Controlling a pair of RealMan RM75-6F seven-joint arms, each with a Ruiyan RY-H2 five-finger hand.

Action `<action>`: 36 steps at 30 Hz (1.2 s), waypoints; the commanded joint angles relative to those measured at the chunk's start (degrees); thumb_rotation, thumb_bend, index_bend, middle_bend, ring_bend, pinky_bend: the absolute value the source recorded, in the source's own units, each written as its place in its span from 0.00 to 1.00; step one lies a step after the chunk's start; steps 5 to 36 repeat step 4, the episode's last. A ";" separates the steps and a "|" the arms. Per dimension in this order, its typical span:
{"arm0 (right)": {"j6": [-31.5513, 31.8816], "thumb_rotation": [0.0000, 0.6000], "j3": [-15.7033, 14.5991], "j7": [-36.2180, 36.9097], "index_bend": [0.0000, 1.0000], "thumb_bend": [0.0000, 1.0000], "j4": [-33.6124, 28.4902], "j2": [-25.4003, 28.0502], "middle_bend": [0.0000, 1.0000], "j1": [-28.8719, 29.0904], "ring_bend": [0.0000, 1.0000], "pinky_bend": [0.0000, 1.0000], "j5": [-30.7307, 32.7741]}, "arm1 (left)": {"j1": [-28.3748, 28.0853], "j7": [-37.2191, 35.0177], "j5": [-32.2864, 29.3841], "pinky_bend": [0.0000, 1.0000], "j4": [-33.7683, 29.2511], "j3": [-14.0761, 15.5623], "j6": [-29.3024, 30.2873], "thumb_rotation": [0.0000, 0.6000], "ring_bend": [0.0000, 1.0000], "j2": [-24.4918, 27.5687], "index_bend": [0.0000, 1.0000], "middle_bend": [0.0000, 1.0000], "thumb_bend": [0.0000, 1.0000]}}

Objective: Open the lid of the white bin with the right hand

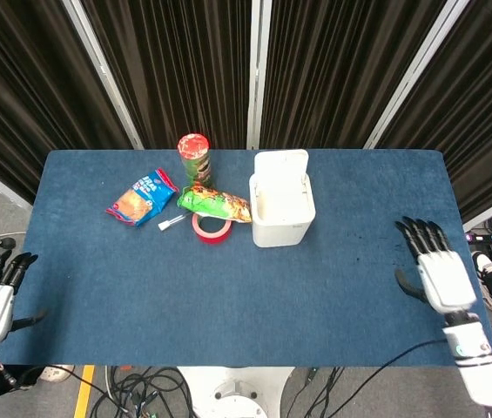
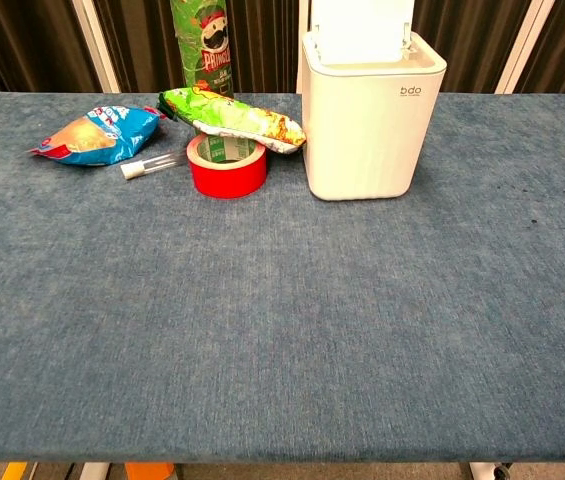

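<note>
Snack bags [image 1: 214,204], a tape roll [image 1: 212,228] and a can [image 1: 193,157] crowd the bin [image 1: 282,209], its lid [image 1: 281,166] up; right hand [image 1: 437,272] spread, empty.

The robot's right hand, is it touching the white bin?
Apart. The head view shows the right hand near the table's right edge, with bare blue cloth between it and the white bin.
</note>
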 commanded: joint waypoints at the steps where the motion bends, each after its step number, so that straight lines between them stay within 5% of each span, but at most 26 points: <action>1: 7.86 1.00 -4.12 2.81 0.03 0.31 3.30 -1.85 0.02 -7.07 0.00 0.00 -4.29 | 0.08 0.26 -0.02 0.00 -0.25 0.07 0.08 1.00 0.01 0.00 0.15 0.13 0.00; 4: 11.58 1.00 -4.89 3.63 0.03 0.31 4.66 -3.04 0.02 -10.04 0.00 0.00 -6.08 | 0.05 0.65 -0.03 0.00 -0.48 0.11 0.02 1.00 0.01 -0.01 0.15 0.13 0.00; 36: 11.58 1.00 -4.89 3.63 0.03 0.31 4.66 -3.04 0.02 -10.04 0.00 0.00 -6.08 | 0.05 0.65 -0.03 0.00 -0.48 0.11 0.02 1.00 0.01 -0.01 0.15 0.13 0.00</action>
